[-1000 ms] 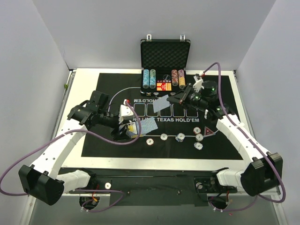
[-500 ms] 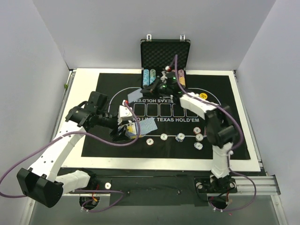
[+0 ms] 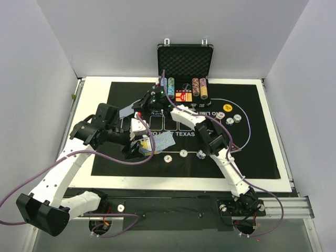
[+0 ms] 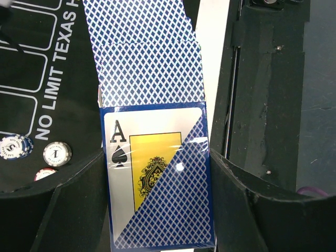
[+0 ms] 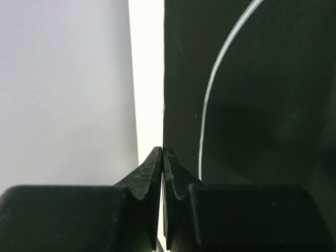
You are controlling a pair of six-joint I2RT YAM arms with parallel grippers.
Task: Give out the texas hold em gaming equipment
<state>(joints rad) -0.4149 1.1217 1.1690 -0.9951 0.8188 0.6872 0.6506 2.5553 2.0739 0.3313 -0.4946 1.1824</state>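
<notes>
At the left part of the mat (image 3: 252, 152), your left pincer (image 4: 156, 155) is clamping a pack of cards (image 4: 157, 205) by its two long sides, ace face up. Blue-backed cards (image 4: 149, 79) are sticking out of its open end toward the mat's middle.

Just beyond it, your right arm is hanging across the mat toward the far left corner. The right pincer (image 5: 163, 153) is pressed together on the edge of a single card (image 3: 125, 112), which is hanging in the air above the mat's left end, not touching it.

By my reading you are dealing, and this one card is waiting for its place. The next move is asking you to lower it flat onto the mat near the left edge and part the fingers. After that, another card from the pack.

Mind the crowding, because the two arms are sitting close together there. Loose chips (image 3: 183, 153) are lying in a row along the mat's near edge, partly under the right arm. More chips (image 3: 230, 121) and a yellow disc (image 3: 228, 107) are lying toward the right end. The open case (image 3: 185, 60), holding chip stacks (image 3: 167, 87), is standing at the table's (image 3: 173, 182) far edge.
</notes>
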